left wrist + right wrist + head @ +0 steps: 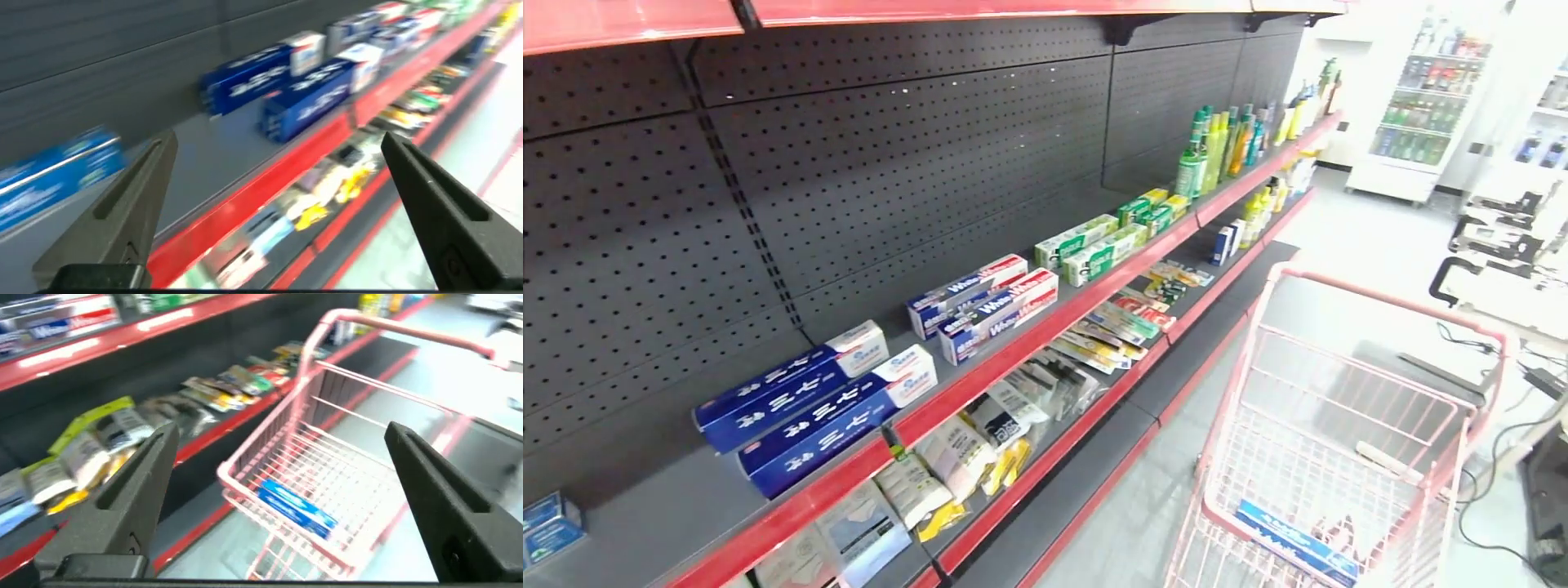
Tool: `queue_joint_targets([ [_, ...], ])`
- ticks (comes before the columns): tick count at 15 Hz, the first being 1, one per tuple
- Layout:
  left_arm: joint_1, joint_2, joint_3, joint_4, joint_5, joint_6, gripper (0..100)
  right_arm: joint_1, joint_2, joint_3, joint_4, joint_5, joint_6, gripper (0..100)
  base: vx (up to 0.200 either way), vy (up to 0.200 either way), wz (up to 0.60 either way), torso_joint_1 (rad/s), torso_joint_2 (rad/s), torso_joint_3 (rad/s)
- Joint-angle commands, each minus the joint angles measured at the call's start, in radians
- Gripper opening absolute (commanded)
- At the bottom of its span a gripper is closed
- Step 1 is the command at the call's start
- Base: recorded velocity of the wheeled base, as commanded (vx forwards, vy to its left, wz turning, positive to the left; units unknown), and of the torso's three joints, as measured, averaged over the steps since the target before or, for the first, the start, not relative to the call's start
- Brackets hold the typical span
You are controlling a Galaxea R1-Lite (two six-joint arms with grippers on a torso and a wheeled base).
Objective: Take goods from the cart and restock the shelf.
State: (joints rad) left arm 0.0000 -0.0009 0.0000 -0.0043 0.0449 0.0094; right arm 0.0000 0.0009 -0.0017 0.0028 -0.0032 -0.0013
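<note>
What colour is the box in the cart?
The box is blue; right wrist view shows it best.

shelf (pixel 670 498): toothpaste boxes (pixel 817 408), bottles (pixel 1209 151) in a row | cart (pixel 1388 303): blue box (pixel 1294 543) inside

Shelf (pixel 1013 355) runs along your left and the cart (pixel 1380 304) stands on your right, just beside its lower tiers. One long box (pixel 1294 545) lies flat in the cart basket, at the end nearest you. On the shelf board a small box (pixel 547 527) sits closest to you. Behind it toothpaste boxes (pixel 809 408) lie in pairs, one pair after another going away. Bottles (pixel 1217 151) stand at the far end. Packets (pixel 980 441) lie on the tier below.
</note>
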Motion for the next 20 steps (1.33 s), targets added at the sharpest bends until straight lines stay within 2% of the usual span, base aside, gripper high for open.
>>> queue_joint_targets([
  [1, 0.000, 0.001, 0.000, 0.000, 0.000, 0.000, 100, 0.000, 0.001, 0.000, 0.000, 0.000, 0.000, 100, 0.000, 0.000, -0.60, -0.002, 0.00, -0.002],
  [2, 0.000, 0.001, 0.000, 0.000, 0.001, 0.001, 100, 0.000, 0.001, 0.000, 0.000, 0.000, 0.000, 100, 0.000, 0.000, -0.60, 0.002, 0.01, 0.002],
  [9, 0.000, 0.001, 0.000, 0.000, 0.000, 0.001, 100, 0.003, 0.010, 0.000, -0.001, 0.003, 0.004, 100, 0.000, 0.000, 0.00, 0.000, 0.00, 0.000],
  [10, 0.000, 0.001, 0.000, 0.000, 0.000, 0.001, 100, -0.012, 0.028, -0.001, 0.000, -0.008, 0.060, 100, 0.000, 0.000, 0.00, 0.000, 0.00, 0.000],
  [12, 0.000, 0.001, 0.000, 0.000, 0.000, 0.001, 100, -0.028, 0.053, -0.014, -0.003, -0.047, 0.070, 100, 0.000, 0.000, 0.00, 0.000, 0.00, 0.000],
  [13, 0.000, 0.001, 0.000, 0.000, 0.000, 0.001, 100, -0.028, 0.337, -0.310, -0.004, -0.112, 0.159, 100, 0.000, 0.000, 0.00, 0.000, 0.00, 0.000],
  [14, 0.000, 0.001, 0.000, 0.000, 0.000, 0.001, 100, -0.029, 0.469, -0.482, 0.010, -0.130, 0.247, 100, 0.000, 0.000, 0.00, 0.000, 0.00, 0.000],
  [15, 0.000, 0.001, 0.000, 0.000, 0.000, 0.001, 100, -0.023, 0.634, -0.646, 0.040, -0.120, 0.218, 100, 0.000, 0.000, 0.00, 0.000, 0.00, 0.000],
  [17, 0.000, 0.001, 0.000, 0.000, 0.000, 0.000, 100, -0.051, 0.808, -0.667, 0.103, -0.092, 0.178, 100, 0.000, 0.000, 0.00, 0.000, 0.00, 0.000],
  [18, 0.000, 0.001, 0.000, 0.000, 0.000, 0.000, 100, -0.057, 0.918, -0.669, 0.114, -0.006, 0.178, 100, 0.000, 0.000, 0.00, 0.000, 0.00, 0.000],
  [19, 0.000, 0.001, 0.000, 0.000, 0.000, 0.000, 100, -0.112, 1.148, -0.678, 0.115, 0.100, 0.115, 100, 0.000, 0.000, 0.00, 0.000, 0.00, 0.000],
  [20, 0.000, 0.001, 0.000, 0.000, 0.000, 0.000, 100, -0.140, 1.331, -0.695, 0.106, 0.120, -0.005, 100, 0.000, 0.000, 0.00, 0.000, 0.00, 0.000],
])
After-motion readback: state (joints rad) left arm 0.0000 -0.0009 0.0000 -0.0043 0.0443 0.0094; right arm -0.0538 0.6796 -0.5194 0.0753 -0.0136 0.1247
